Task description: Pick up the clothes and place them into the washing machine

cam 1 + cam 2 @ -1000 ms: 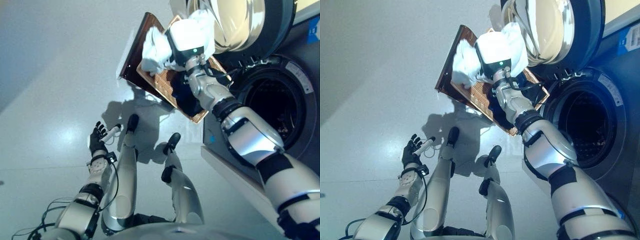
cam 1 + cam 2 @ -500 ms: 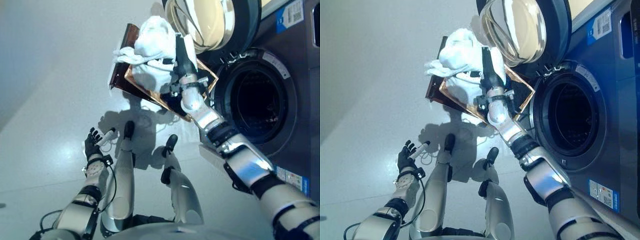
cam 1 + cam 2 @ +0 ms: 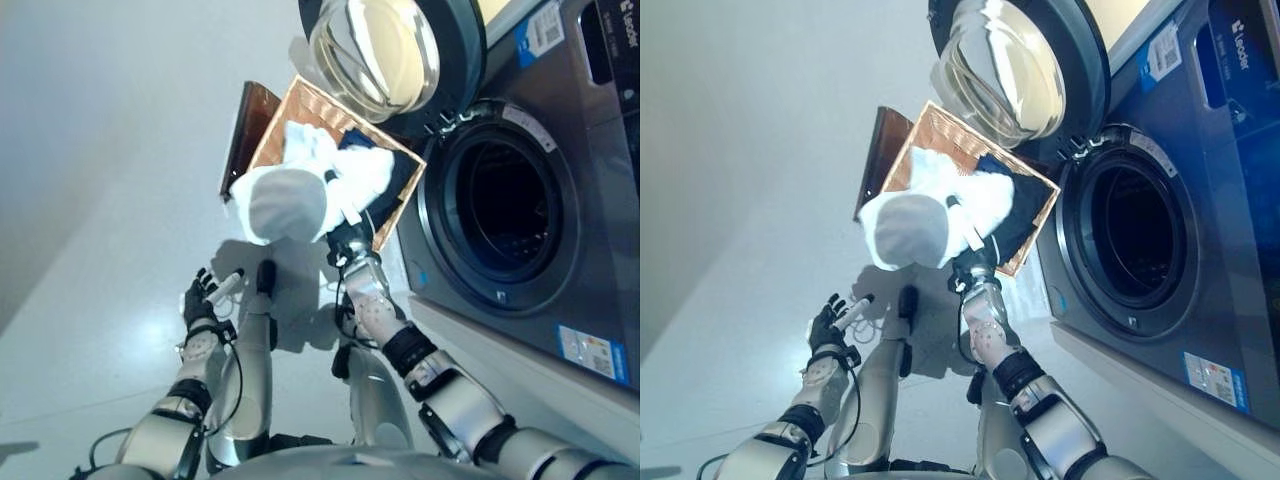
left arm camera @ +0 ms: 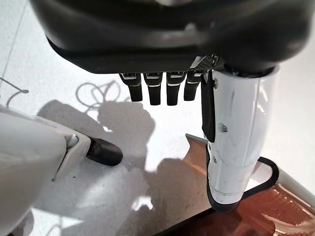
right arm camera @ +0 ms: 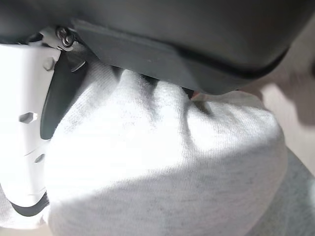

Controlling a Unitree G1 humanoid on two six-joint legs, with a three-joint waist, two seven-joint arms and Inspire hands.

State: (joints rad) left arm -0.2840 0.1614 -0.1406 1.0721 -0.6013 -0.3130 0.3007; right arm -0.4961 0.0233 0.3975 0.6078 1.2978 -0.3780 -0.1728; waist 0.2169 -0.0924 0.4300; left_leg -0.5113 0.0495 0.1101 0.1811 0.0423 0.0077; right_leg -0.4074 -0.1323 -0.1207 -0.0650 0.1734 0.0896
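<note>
I hold white garment (image 3: 285,203) bunched in right hand (image 3: 965,262), fingers curled into cloth, just off wicker basket (image 3: 310,105). Left hand (image 3: 205,297) idle low, fingers relaxed. Grip depth probably shallow; loose fold could snag washer door (image 3: 1005,62) before drum opening (image 3: 495,205).

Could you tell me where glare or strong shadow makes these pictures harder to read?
Left eye view: the glass of the washer door reflects bright light; the drum opening is dark. Right wrist view: sunlight bleaches the white cloth. Left wrist view: hard shadows on the floor.
</note>
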